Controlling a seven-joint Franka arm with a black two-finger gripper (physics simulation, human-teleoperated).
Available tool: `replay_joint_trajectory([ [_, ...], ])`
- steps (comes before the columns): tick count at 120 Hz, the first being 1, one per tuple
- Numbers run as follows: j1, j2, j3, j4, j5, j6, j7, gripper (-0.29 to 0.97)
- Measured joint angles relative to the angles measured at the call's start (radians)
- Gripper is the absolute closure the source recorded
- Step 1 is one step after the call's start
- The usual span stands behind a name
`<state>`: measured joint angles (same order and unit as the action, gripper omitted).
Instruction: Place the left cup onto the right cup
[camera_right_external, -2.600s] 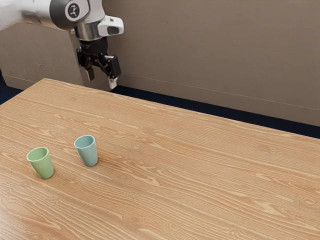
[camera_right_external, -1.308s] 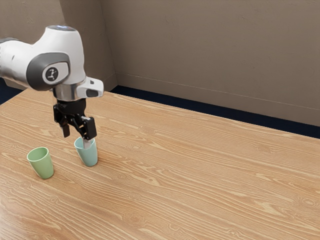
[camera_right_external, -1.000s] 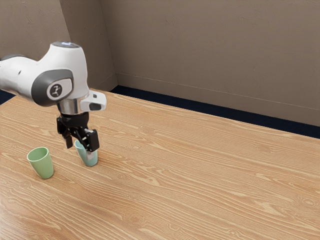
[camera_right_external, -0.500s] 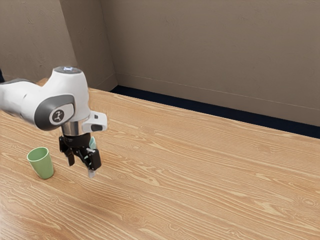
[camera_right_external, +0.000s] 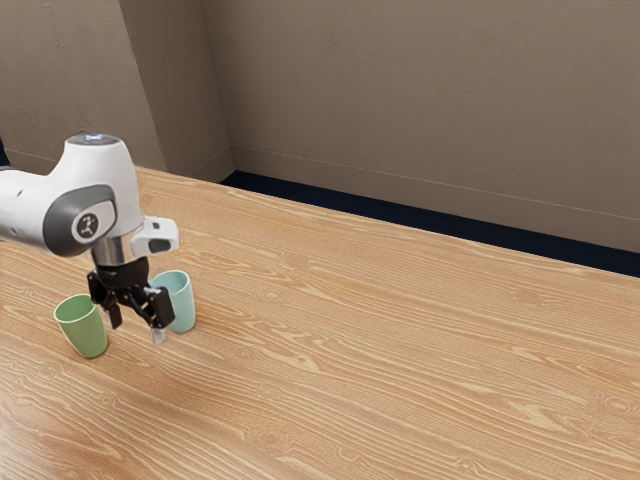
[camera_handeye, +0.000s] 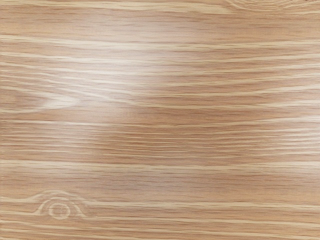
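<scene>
Between the two cups, low over the worktop (camera_right_external: 400, 330), the jaws hang wide open and empty. Half a second ago they hid the blue cup (camera_right_external: 178, 298); they have since slid toward the exterior view's left. The green cup (camera_right_external: 82, 325) stands upright, unmoved.

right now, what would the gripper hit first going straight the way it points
The gripper points down: probably the bare table, between the green cup and the blue cup, though depth is unclear.

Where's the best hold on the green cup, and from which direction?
Probably come from above and pinch the green cup across its upper wall near the rim: it stands upright, mouth up, tapering toward the base.
</scene>
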<state>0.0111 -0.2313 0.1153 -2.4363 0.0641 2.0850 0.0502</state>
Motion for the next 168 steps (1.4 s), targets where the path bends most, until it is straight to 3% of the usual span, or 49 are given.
replay_joint_trajectory([
  [83, 0.008, 0.052, 0.245, 0.015, 0.054, 0.007, 0.162, 0.00],
  [123, 0.049, 0.184, 0.253, 0.113, 0.051, 0.021, 0.217, 0.00],
  [168, 0.056, 0.253, 0.242, 0.223, 0.048, 0.023, 0.253, 0.00],
])
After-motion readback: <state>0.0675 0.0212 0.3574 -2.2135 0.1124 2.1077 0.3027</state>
